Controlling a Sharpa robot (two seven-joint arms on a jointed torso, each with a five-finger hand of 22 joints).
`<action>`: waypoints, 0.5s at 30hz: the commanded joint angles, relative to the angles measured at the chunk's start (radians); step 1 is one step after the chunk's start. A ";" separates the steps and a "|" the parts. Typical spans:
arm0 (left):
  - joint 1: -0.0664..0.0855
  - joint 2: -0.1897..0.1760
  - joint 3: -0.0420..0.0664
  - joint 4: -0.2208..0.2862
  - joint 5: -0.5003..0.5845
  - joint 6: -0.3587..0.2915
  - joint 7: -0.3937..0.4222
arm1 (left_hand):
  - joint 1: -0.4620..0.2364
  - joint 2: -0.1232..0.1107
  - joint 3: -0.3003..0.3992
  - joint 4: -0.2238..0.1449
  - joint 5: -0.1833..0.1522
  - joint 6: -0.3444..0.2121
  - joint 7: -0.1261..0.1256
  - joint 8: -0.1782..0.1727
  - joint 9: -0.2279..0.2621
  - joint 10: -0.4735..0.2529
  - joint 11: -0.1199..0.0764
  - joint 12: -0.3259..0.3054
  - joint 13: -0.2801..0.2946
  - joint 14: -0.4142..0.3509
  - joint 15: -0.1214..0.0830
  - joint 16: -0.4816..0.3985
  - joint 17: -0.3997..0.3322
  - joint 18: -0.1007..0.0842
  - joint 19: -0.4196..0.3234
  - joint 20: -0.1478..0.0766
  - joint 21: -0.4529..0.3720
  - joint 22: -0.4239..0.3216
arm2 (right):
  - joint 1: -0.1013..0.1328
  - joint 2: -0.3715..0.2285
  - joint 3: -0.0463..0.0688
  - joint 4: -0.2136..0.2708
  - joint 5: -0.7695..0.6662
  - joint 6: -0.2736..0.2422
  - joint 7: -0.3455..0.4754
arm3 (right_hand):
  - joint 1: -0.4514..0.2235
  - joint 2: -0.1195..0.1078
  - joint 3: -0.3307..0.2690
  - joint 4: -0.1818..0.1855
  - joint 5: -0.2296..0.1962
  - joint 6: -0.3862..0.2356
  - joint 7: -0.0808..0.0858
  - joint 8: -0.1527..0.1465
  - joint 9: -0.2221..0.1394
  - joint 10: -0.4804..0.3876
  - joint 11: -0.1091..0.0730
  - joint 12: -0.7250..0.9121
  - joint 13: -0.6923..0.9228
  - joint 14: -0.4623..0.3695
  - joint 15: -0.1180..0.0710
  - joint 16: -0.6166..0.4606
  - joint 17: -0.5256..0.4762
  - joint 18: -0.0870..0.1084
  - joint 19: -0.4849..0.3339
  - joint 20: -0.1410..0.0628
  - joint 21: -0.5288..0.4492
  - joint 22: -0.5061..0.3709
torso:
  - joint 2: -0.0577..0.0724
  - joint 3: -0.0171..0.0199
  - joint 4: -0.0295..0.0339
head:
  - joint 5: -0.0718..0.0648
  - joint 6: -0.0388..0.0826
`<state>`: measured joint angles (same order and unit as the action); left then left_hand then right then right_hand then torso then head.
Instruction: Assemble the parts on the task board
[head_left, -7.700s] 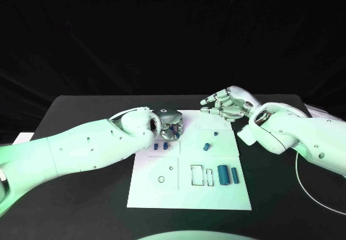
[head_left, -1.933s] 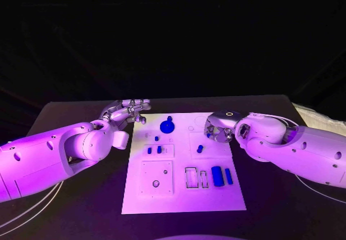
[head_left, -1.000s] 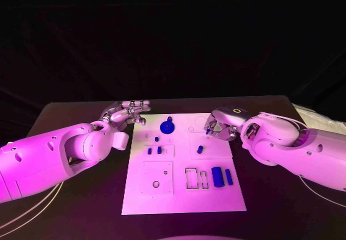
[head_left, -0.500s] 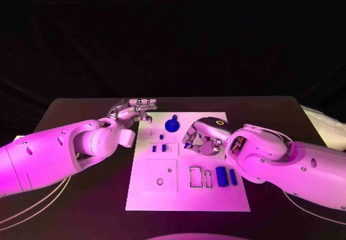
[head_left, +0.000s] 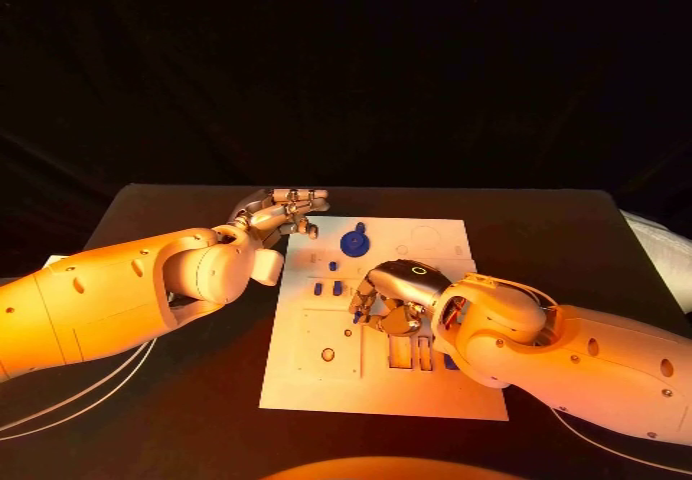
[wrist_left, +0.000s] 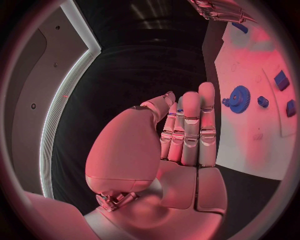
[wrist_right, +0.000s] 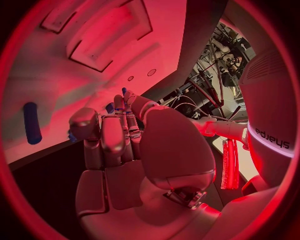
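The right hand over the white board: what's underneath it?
The right hand hovers over the middle of the task board. Beside it lie two small blue parts and rectangular slots. Whatever lies directly beneath the hand is covered; the hand holds a small blue part at its fingertips.

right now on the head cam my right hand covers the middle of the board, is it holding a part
observer: The right wrist view shows bits of blue at the tips of the right hand's curled fingers. They grip a small blue part.
operator: is the left hand carrying anything
observer: No. The left wrist view shows the left hand with its fingers straight and nothing on its palm.
operator: is it touching the gear
observer: It doesn't look so. In that view the blue gear lies on the task board just past the fingertips, with a small gap between them.
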<state>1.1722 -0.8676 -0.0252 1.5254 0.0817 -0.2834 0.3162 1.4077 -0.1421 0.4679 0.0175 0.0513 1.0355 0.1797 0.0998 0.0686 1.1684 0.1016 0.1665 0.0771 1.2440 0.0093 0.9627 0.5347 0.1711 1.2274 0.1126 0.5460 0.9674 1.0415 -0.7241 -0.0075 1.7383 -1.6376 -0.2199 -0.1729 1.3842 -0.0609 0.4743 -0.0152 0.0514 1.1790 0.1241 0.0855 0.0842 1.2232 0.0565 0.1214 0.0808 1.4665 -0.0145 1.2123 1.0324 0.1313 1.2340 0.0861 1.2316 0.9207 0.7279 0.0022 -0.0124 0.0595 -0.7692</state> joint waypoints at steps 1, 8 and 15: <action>0.000 0.001 0.001 0.003 0.004 0.014 0.007 | 0.008 0.002 0.000 -0.008 0.002 -0.004 0.001 0.004 -0.001 -0.008 0.000 0.004 0.000 -0.007 0.003 -0.004 -0.001 0.011 0.002 -0.002 -0.005 -0.002 | -0.005 0.008 -0.001 -0.005 -0.024 0.037 0.019 | -0.003 0.003 0.005 0.002 0.003 0.002 0.000 0.007 0.002 0.004 0.003 -0.005 -0.001 0.022 -0.007 -0.002 -0.001 -0.004 0.003 -0.001 0.006 0.000 | 0.000 0.0009 -0.0012 | 0.006 -0.005; 0.000 0.004 0.001 0.003 0.004 0.017 0.005 | 0.008 0.002 0.000 -0.008 0.002 -0.004 0.001 0.004 -0.001 -0.008 0.000 0.004 0.000 -0.007 0.003 -0.004 -0.001 0.011 0.002 -0.002 -0.005 -0.002 | -0.012 0.025 -0.003 -0.022 -0.034 0.047 0.018 | -0.003 0.003 0.005 0.002 0.003 0.002 0.000 0.007 0.002 0.004 0.003 -0.005 -0.001 0.022 -0.007 -0.002 -0.001 -0.004 0.003 -0.001 0.006 0.000 | -0.001 0.0012 0.0001 | 0.009 -0.006; 0.000 0.005 0.001 0.001 0.004 0.020 0.003 | 0.008 0.002 0.000 -0.008 0.002 -0.004 0.001 0.004 -0.001 -0.008 0.000 0.004 0.000 -0.007 0.003 -0.004 -0.001 0.011 0.002 -0.002 -0.005 -0.002 | -0.016 0.033 -0.004 -0.030 -0.040 0.064 0.019 | -0.003 0.003 0.005 0.002 0.003 0.002 0.000 0.006 0.002 0.004 0.004 -0.006 -0.001 0.022 -0.007 -0.002 -0.001 -0.004 0.003 -0.001 0.006 0.000 | 0.000 0.0016 -0.0012 | 0.014 -0.011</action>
<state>1.1722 -0.8649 -0.0252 1.5250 0.0818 -0.2825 0.3158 1.4077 -0.1421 0.4679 0.0176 0.0513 1.0355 0.1796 0.0998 0.0686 1.1684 0.1016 0.1665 0.0771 1.2441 0.0095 0.9627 0.5348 0.1710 1.2274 0.1126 0.5460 0.9666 1.0291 -0.6932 -0.0089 1.7104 -1.6578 -0.1898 -0.1621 1.3843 -0.0610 0.4748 -0.0147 0.0484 1.1741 0.1253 0.0890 0.0846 1.2232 0.0566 0.1214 0.0808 1.4665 -0.0145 1.2123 1.0325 0.1313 1.2340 0.0861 1.2316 0.9207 0.7277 0.0037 -0.0128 0.0718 -0.7785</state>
